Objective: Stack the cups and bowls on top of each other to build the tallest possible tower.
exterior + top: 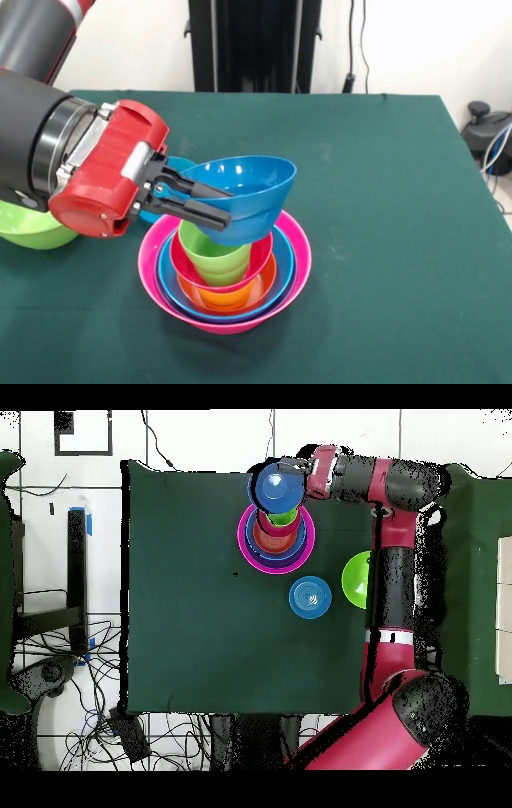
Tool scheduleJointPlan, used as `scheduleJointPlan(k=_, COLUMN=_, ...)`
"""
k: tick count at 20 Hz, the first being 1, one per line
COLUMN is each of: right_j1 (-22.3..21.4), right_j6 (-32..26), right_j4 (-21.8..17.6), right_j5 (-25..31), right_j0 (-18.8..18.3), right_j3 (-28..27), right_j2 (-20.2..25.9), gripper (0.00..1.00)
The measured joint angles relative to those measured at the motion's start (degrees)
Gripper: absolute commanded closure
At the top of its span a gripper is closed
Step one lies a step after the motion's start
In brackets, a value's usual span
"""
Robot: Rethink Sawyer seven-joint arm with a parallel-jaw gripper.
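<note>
While our end effector (210, 203) is clamped on the blue bowl's (248, 196) rim just above the green cup (214, 252) in the tower (226, 272), we've still got the lime bowl (30, 227) at 9 o'clock and another blue bowl (310, 596) waiting on the tabletop (384, 240).

So the nested stack of glossy plastic bowls (225, 280) sat near the middle of the green-clothed table (400, 240), big pink bowl (298, 268) outermost, a lime green tumbler (212, 252) standing in the middle of it. The black-fingered gripper (196, 200) came in from the left in the front view, clamped on the rim of a tilted blue plastic bowl (244, 196) right above the tumbler. A lime green bowl (32, 228) sat at the left edge, and another blue bowl (310, 597) was behind the gripper.
</note>
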Motion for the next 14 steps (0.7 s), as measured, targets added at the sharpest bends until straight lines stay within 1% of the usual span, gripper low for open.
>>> scheduleJointPlan(k=7, right_j1=1.0, right_j6=-1.1, right_j4=-0.1, right_j5=4.9, right_j0=3.1, right_j3=-6.0, right_j2=-0.7, gripper=1.00)
scheduleJointPlan(k=14, right_j1=1.1, right_j6=-1.1, right_j4=-0.2, right_j5=7.8, right_j0=4.4, right_j3=-8.8, right_j2=-1.1, gripper=1.00)
